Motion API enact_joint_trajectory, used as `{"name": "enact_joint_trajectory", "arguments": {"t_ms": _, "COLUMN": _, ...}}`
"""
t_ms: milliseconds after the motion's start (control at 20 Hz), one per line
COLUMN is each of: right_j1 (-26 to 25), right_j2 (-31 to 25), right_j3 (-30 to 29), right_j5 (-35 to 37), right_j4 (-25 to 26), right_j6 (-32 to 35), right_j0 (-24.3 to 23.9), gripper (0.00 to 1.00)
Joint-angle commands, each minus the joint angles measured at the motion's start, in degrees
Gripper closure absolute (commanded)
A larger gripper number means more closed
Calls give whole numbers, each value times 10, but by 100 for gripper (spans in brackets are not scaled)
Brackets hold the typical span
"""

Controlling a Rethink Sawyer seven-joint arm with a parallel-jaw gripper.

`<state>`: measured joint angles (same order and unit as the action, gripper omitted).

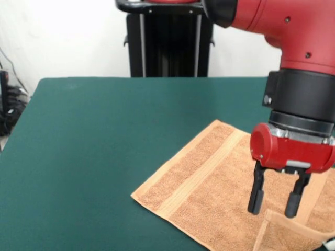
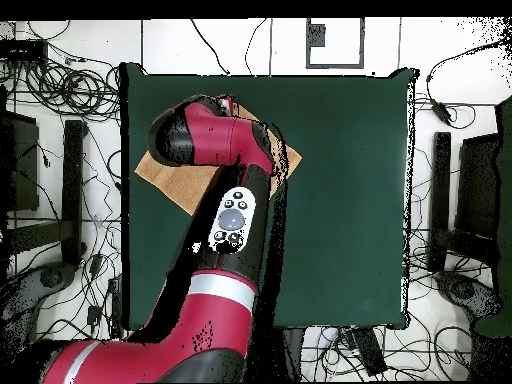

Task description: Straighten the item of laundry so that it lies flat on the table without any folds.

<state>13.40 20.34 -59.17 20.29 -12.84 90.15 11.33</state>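
Note:
The orange-tan towel (image 1: pixel 209 193) lies on the dark green table (image 1: pixel 104 130) at the front view's lower right. One woven stripe band runs near its left end. A flap (image 1: pixel 293 232) at the picture's bottom right is folded over onto the towel. My gripper (image 1: pixel 273 209) hangs just above the towel beside that flap, open and empty, with its fingers (image 1: pixel 255 196) pointing down. In the overhead view the red arm (image 2: pixel 215 140) covers most of the towel (image 2: pixel 160 172), which lies near the table's (image 2: pixel 340 200) upper left corner. The gripper is hidden there.
The black pedestal (image 1: pixel 167 42) stands at the table's far side. The towel reaches the picture's bottom and right edges in the front view. Cables (image 2: pixel 60 90) and black stands (image 2: pixel 440 190) lie around the table on the floor.

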Motion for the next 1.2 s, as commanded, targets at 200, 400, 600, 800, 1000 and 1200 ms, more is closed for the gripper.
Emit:
{"name": "enact_joint_trajectory", "arguments": {"t_ms": 200, "right_j1": -5, "right_j2": -28, "right_j3": -91, "right_j5": 104, "right_j4": 25, "right_j6": 71, "right_j0": -1, "gripper": 0}}
{"name": "enact_joint_trajectory", "arguments": {"t_ms": 400, "right_j1": -7, "right_j2": -33, "right_j3": -93, "right_j5": 124, "right_j4": 24, "right_j6": 69, "right_j0": -2, "gripper": 0}}
{"name": "enact_joint_trajectory", "arguments": {"t_ms": 600, "right_j1": -14, "right_j2": -35, "right_j3": -87, "right_j5": 130, "right_j4": 25, "right_j6": 67, "right_j0": -3, "gripper": 0}}
{"name": "enact_joint_trajectory", "arguments": {"t_ms": 800, "right_j1": -21, "right_j2": -37, "right_j3": -78, "right_j5": 145, "right_j4": 22, "right_j6": 68, "right_j0": -5, "gripper": 0}}
{"name": "enact_joint_trajectory", "arguments": {"t_ms": 1000, "right_j1": -29, "right_j2": -37, "right_j3": -71, "right_j5": 143, "right_j4": 22, "right_j6": 71, "right_j0": -5, "gripper": 0}}
{"name": "enact_joint_trajectory", "arguments": {"t_ms": 1200, "right_j1": -36, "right_j2": -43, "right_j3": -68, "right_j5": 120, "right_j4": 22, "right_j6": 73, "right_j0": -8, "gripper": 0}}
